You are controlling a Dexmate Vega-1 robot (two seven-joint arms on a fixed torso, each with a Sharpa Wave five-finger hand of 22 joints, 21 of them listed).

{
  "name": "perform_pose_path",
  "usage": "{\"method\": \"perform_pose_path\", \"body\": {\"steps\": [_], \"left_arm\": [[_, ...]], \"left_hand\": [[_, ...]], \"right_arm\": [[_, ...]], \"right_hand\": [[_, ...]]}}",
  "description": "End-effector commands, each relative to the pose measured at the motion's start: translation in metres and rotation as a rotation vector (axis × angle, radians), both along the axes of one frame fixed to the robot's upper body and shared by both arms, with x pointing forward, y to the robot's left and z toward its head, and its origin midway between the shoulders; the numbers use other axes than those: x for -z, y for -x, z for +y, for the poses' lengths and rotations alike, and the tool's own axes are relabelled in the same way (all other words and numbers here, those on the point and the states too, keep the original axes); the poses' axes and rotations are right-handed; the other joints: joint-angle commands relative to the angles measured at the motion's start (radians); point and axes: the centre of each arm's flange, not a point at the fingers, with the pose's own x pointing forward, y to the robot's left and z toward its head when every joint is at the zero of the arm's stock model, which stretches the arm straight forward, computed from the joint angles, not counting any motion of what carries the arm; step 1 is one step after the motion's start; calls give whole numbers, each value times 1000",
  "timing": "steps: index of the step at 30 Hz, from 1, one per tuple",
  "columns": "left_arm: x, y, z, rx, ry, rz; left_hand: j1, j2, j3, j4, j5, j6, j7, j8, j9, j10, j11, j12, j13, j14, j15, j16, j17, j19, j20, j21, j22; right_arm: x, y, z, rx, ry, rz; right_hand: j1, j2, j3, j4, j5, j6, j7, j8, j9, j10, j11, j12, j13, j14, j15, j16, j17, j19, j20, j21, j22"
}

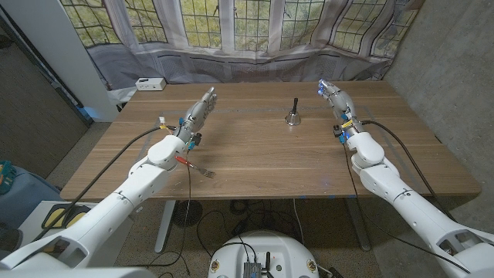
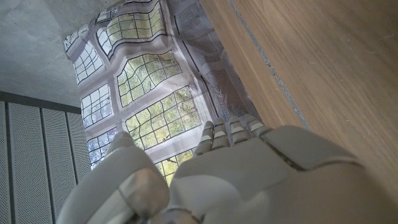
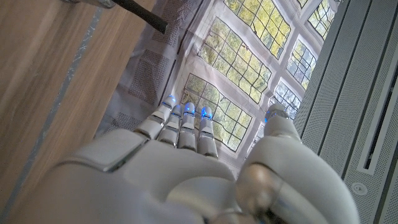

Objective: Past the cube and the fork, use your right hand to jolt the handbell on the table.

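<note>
A small silver handbell [image 1: 292, 114] with a black handle stands upright on the far middle of the wooden table [image 1: 255, 150]; its handle tip [image 3: 142, 15] shows in the right wrist view. My right hand [image 1: 335, 98] is held up to the right of the bell, apart from it, fingers straight and holding nothing. A fork with a red handle [image 1: 194, 167] lies near the front left, just under my left forearm. My left hand [image 1: 199, 110] is raised over the left part of the table, fingers extended and empty. I see no cube.
A white box [image 1: 149, 83] sits at the table's far left corner. Behind the table hangs a curtain printed with windows [image 1: 255, 31]. Bare wood lies between the bell and both hands.
</note>
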Motion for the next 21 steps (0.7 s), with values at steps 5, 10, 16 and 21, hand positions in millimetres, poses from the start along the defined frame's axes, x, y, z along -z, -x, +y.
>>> {"method": "perform_pose_path", "body": {"steps": [5,10,16,21], "left_arm": [[-7,7,8,28,6,-46],[-7,7,12,24,11,-52],[-8,5,14,31,15,-59],[-9,5,14,35,15,-66]], "left_hand": [[15,2,5,-6,-1,18,4,-4,3,15,4,1,3,16,1,-1,3,6,4,1,4],[17,2,6,-8,-2,19,4,-5,3,16,3,0,3,17,2,-1,3,8,5,1,4],[19,3,6,-9,-3,20,4,-6,3,17,4,-1,3,17,3,-3,3,8,6,1,4],[20,4,7,-11,-4,25,3,-5,3,19,2,-1,3,18,4,-4,3,9,7,1,4]], "right_arm": [[-25,12,14,139,116,-80],[-30,13,20,170,144,-87],[-35,11,25,191,177,-93],[-41,11,27,211,199,-99]], "right_hand": [[26,2,13,0,4,-5,4,-6,4,-8,6,-5,0,7,-1,-5,-3,43,4,18,4],[38,0,17,0,4,-7,6,-8,4,-13,3,-10,0,16,1,-4,-4,73,4,26,4],[46,2,20,2,4,-11,7,-11,4,-13,6,-12,-1,31,-2,1,-4,100,5,33,4],[57,4,23,2,5,-14,11,-13,4,-8,7,-11,-1,44,-1,5,-3,124,9,39,4]]}}
